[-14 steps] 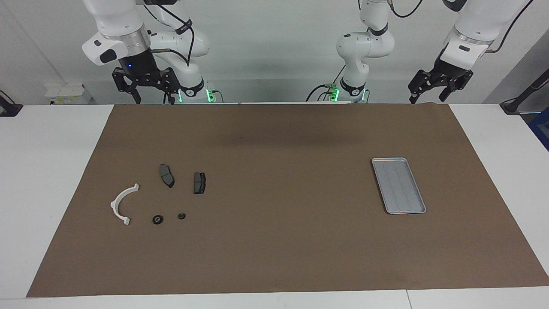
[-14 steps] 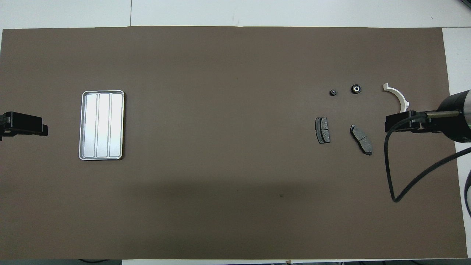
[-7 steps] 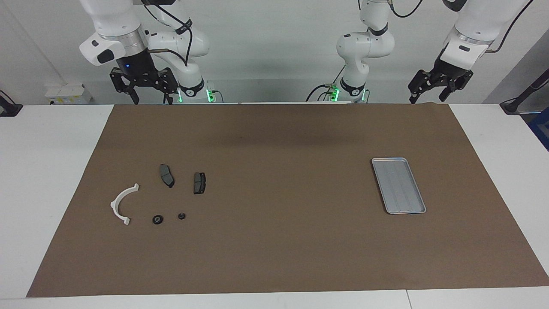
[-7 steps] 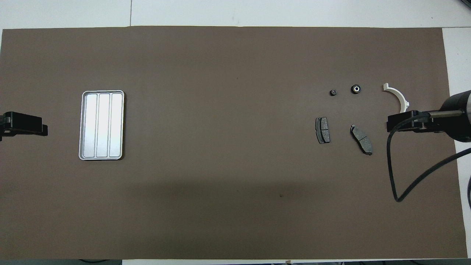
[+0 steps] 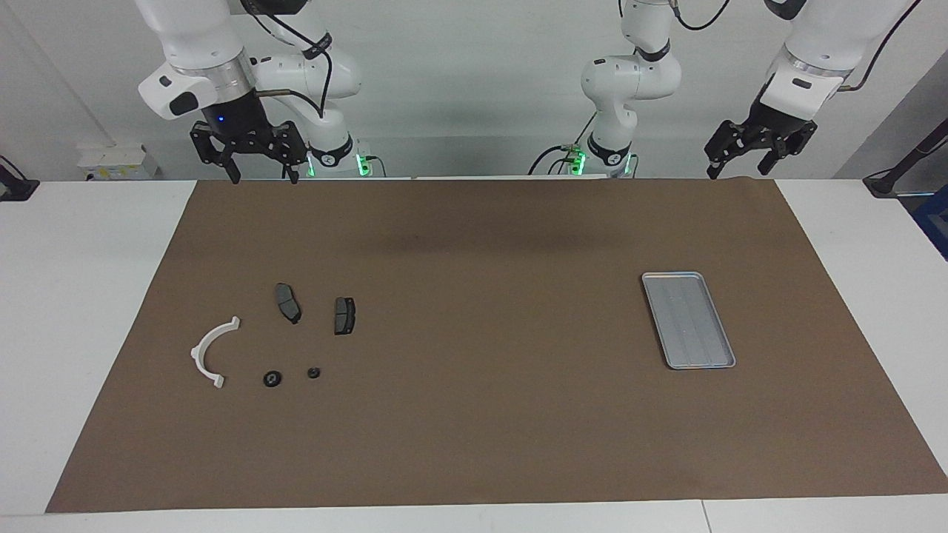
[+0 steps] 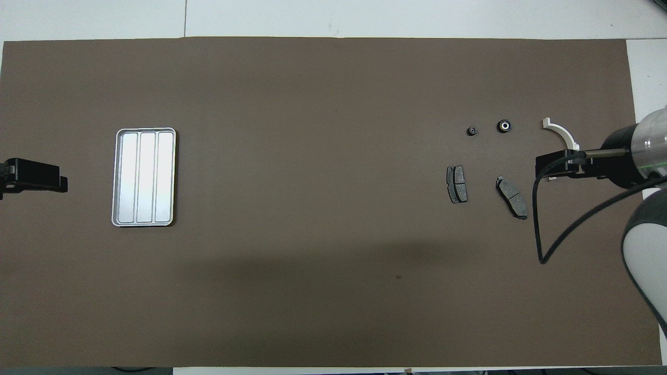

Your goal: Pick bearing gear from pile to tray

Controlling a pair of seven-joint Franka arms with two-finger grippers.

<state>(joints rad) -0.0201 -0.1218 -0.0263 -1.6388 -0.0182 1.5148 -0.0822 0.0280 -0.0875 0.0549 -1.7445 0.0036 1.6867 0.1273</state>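
**High above the mat, the right arm has started toward the pile**

On the white table [image 5: 96, 296] lies a big brown mat [image 5: 481, 414]. All clock places below are read from the overhead view.

The right gripper [image 5: 265, 176] hangs high in the air at about 3 o'clock, with its fingers wide apart and nothing in them. It has slid a little toward 12 o'clock in the last second. From above it now hides one end of the white half-ring [image 5: 197, 354], but it is far too high to touch it. The left gripper [image 5: 738, 169] waits at 9 o'clock, fingers apart and holding nothing too.

The silver tray [image 5: 689, 320] sits at 9 o'clock and has nothing in it.

The pile is at 3 o'clock. Its two grey brake pads [image 5: 287, 302] lie toward 6 o'clock of the two small round pieces. The bigger round piece, with a shiny middle [image 5: 272, 379], looks like the bearing gear. The smaller black round piece [image 5: 313, 372] lies just beside it, toward 9 o'clock.

Nothing in the pile has moved. The job has only begun, and I think the right arm is going for the bearing gear. It must come down a long way first.
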